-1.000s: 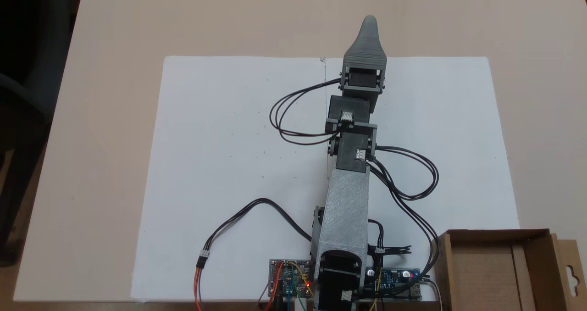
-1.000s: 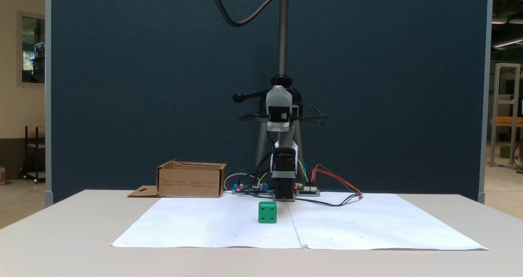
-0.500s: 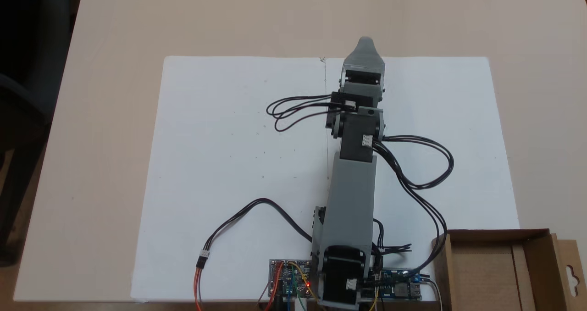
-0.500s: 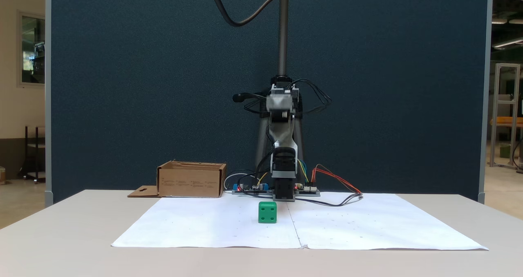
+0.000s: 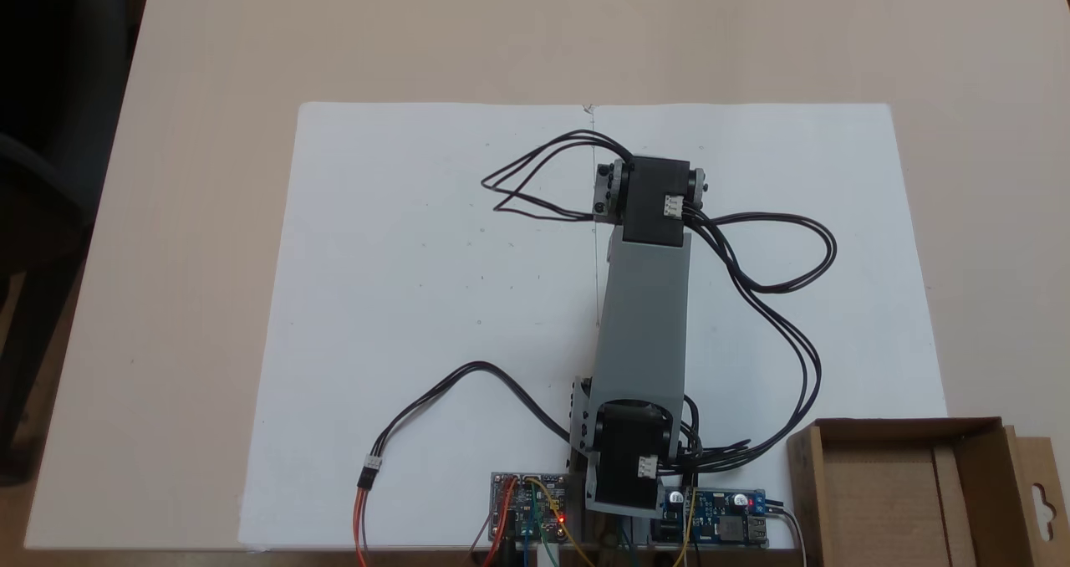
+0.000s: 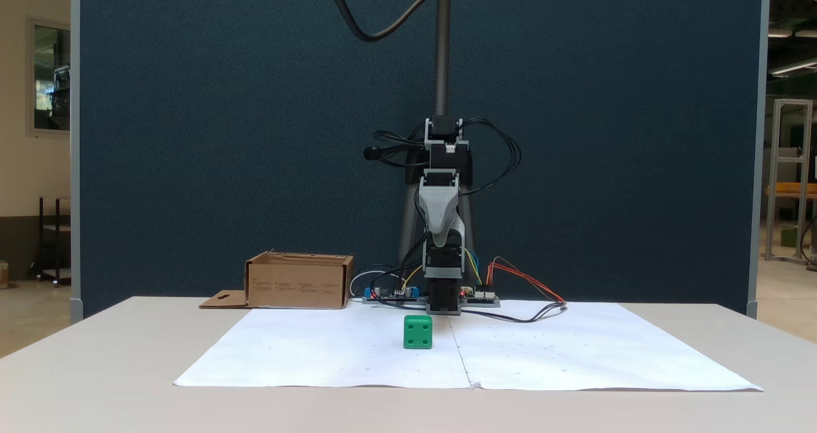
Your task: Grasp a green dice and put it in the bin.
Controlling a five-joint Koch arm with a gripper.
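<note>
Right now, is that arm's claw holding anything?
Nothing. The gripper hangs in the air, pointing down, and the green dice sits apart on the paper.

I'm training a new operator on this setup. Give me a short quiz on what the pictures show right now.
1. True or false: the green dice lies inside the bin.
2. In a fixed view, the dice rests on: A) bare table, B) the white paper, C) a circuit board.
3. Is the gripper touching the dice?

Key: 1. False, it sits outside, apart from the bin. 2. B. 3. No, the gripper points down and hangs above the dice, apart from it.
</note>
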